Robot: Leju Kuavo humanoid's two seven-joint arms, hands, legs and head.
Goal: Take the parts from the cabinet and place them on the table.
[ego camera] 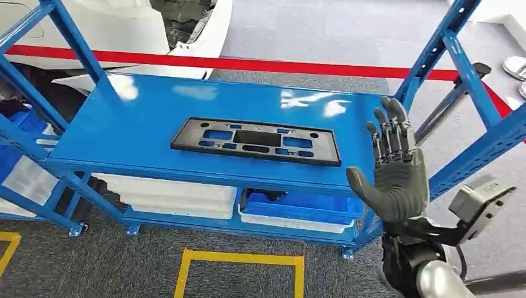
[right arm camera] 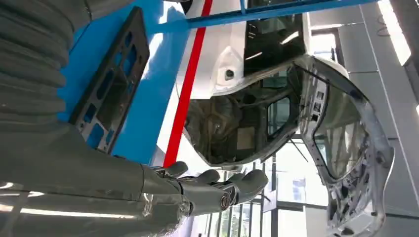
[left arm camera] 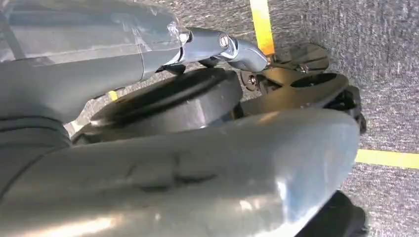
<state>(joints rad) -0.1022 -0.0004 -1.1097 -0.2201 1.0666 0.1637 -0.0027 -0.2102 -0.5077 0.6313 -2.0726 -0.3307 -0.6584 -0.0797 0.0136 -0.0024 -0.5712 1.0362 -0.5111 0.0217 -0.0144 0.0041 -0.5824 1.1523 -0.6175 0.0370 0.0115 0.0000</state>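
Right hand (ego camera: 397, 167) raised at the right end of the blue shelf (ego camera: 124, 124), fingers straight and spread, thumb out, holding and touching nothing; black flat rectangular part (ego camera: 255, 140) with cut-out slots lies flat mid-shelf, well apart from the hand.

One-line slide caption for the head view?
Open right hand raised beside the blue shelf, where a black slotted part lies flat.

We see grey carpet (ego camera: 310, 37) marked with yellow tape (ego camera: 239, 261), with a red barrier belt strung above it. A white car body (ego camera: 155, 28) stands beyond it, and tall windows (right arm camera: 291, 197) let in daylight.
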